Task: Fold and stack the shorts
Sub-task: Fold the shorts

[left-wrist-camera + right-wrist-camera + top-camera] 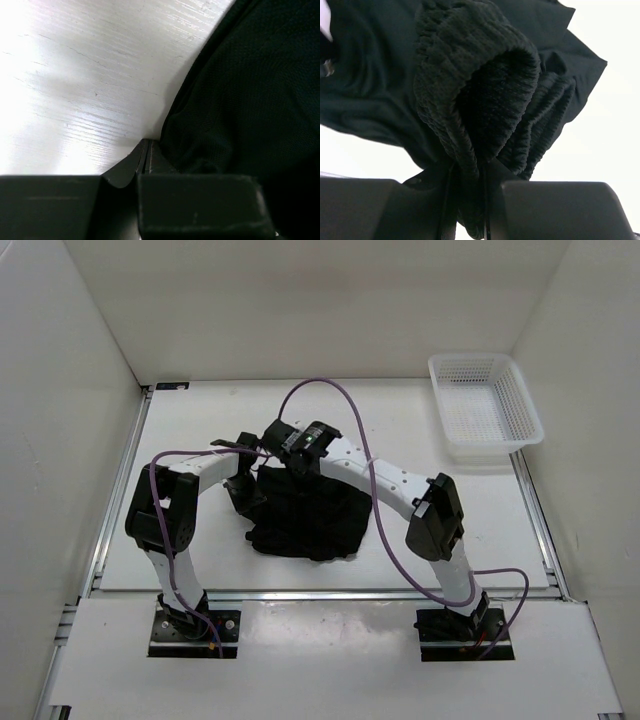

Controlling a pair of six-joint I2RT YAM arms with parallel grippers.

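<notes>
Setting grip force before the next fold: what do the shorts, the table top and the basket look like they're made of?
The shorts: soft matte black fabric, probably a knit; ribbed, gathered waistband and limp folds. The table top: white, faintly glossy board, likely painted or laminated wood; fine grain lines. The basket: white rigid plastic, apparently; moulded mesh walls.

Shorts [305, 525] bunched ctr table [200, 420]; L arm [195, 470], R arm [385, 480] reach onto them; basket [486, 446] far-R corner.

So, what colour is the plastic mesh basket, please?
White; the rectangular plastic mesh basket shows best in the top external view.
</notes>
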